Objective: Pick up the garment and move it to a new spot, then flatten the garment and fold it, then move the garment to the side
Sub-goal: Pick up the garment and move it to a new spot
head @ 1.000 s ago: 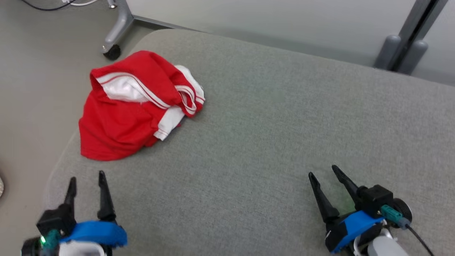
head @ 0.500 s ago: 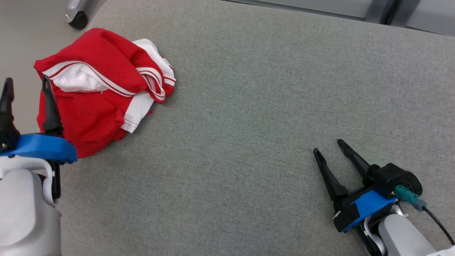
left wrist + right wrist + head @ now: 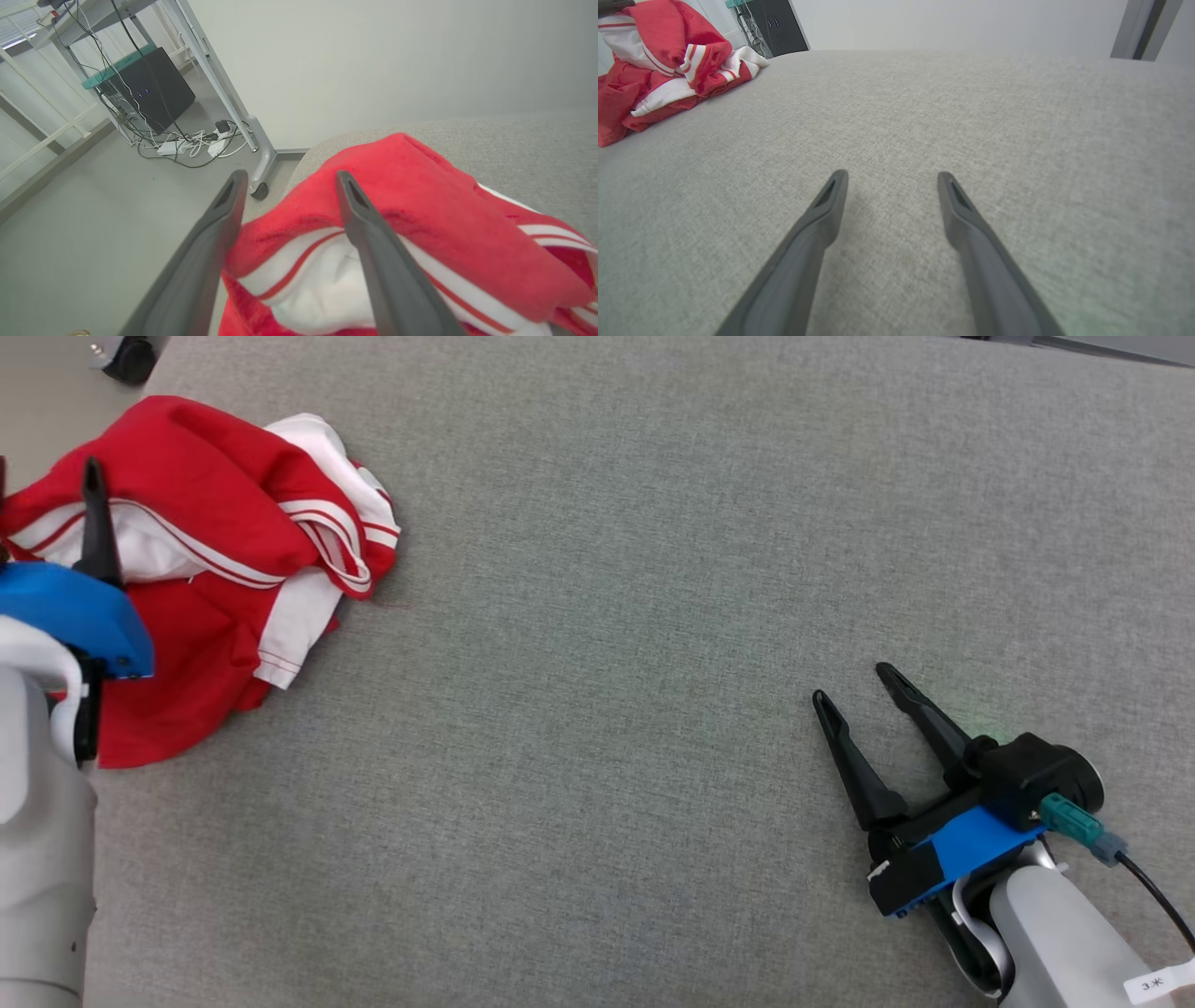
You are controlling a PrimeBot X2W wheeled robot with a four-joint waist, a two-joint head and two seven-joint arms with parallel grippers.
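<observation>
Garment (image 3: 201, 653) lies crumpled near the counter's (image 3: 607, 616) far left corner. Your left pincer (image 3: 290, 176) hangs wide open and empty over the heap's outer edge. Lower it until both fingers bracket a thick bunch of the red-and-white fold, then close, so you lift several layers rather than one flap. Your right pincer (image 3: 851, 681) waits wide open, well apart.

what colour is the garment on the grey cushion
The garment is red with white panels and thin red-and-white stripes, clearest in the head view.
</observation>
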